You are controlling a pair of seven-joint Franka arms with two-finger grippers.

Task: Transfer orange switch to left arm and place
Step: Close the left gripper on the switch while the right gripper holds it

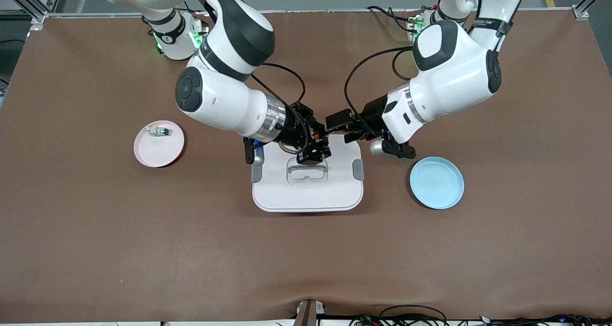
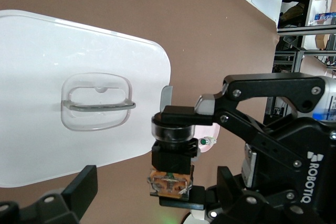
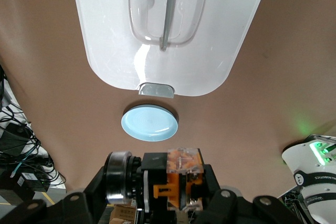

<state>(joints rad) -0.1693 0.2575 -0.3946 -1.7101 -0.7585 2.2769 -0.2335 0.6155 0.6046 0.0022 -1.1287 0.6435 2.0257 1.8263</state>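
While both arms meet above the box [image 1: 306, 192], we see the right end effector [image 1: 316, 146] clenched on the orange switch [image 1: 316, 135], held in the air over the box's lid. Our left end effector [image 1: 337, 127] hangs just beside it with its 2 fingers [image 2: 81, 190] spread apart, not touching the switch. On the desk [image 1: 95, 244], a pink plate [image 1: 155, 154] carries a green-capped switch [image 1: 158, 131], and a blue plate [image 1: 437, 182] sits toward the left arm's end.

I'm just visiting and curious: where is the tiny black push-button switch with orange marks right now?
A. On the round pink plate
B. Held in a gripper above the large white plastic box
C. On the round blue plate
B: the right gripper grips the orange switch over the white box.
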